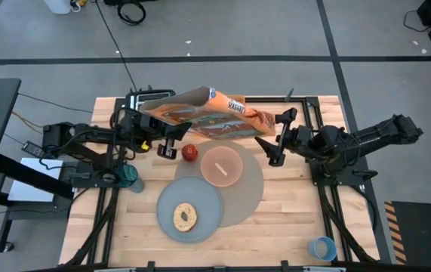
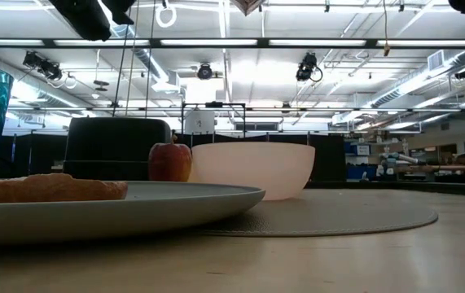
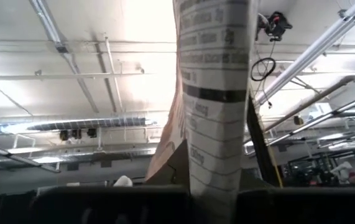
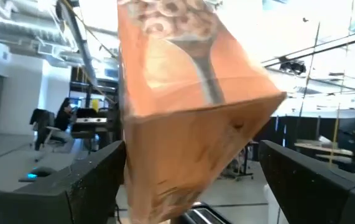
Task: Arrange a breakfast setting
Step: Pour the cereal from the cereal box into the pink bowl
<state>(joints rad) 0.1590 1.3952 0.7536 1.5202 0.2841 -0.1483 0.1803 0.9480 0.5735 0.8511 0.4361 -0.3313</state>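
Observation:
An orange cereal box (image 1: 207, 117) hangs slanted in the air over the table's far part, between my two arms. My left gripper (image 1: 171, 138) is shut on its left end. My right gripper (image 1: 279, 138) is open, and its fingers stand on either side of the box's right end (image 4: 189, 143). Below, a pale pink bowl (image 1: 221, 165) sits on the round taupe mat (image 1: 247, 193). A bagel (image 1: 185, 217) lies on the grey plate (image 1: 207, 204). A red apple (image 1: 190, 153) rests on the table beside the bowl. A small blue cup (image 1: 322, 248) stands near right. The spoon is in the bowl. My left gripper pinches the box's narrow printed side (image 3: 213, 180) between its two fingers. The fingers tip upward, and the box rises above them, lifted clear of the table. I cannot tell whether my right gripper touches the box.
A black toaster (image 2: 118, 146) stands at the far left, partly under the box. A teal glass (image 1: 130, 178) stands near the left edge. Bare wood lies at the near right and along the right side.

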